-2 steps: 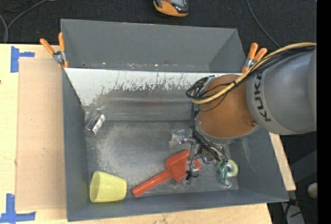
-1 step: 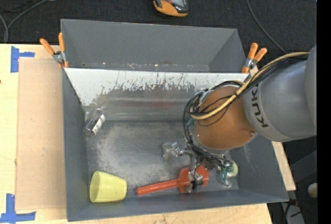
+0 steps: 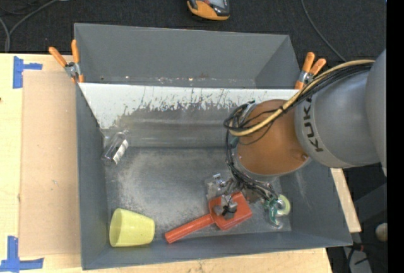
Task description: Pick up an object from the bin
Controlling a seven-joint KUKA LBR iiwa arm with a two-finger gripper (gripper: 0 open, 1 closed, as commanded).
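My gripper [image 3: 220, 189] hangs low in the bin's front right part, under the arm's orange cover. It is right over the wide head of an orange-red plastic tool [image 3: 192, 229], whose handle runs out to the front left along the bin floor. The tool's head lies partly hidden beneath the gripper. Just to the right of the gripper lies a small green and clear ring-shaped thing [image 3: 277, 207], close to the bin's right wall.
A yellow cup [image 3: 131, 228] lies on its side in the front left corner. A small clear plastic piece [image 3: 116, 149] rests against the left wall, further back. The arm and its cables cover the bin's right side.
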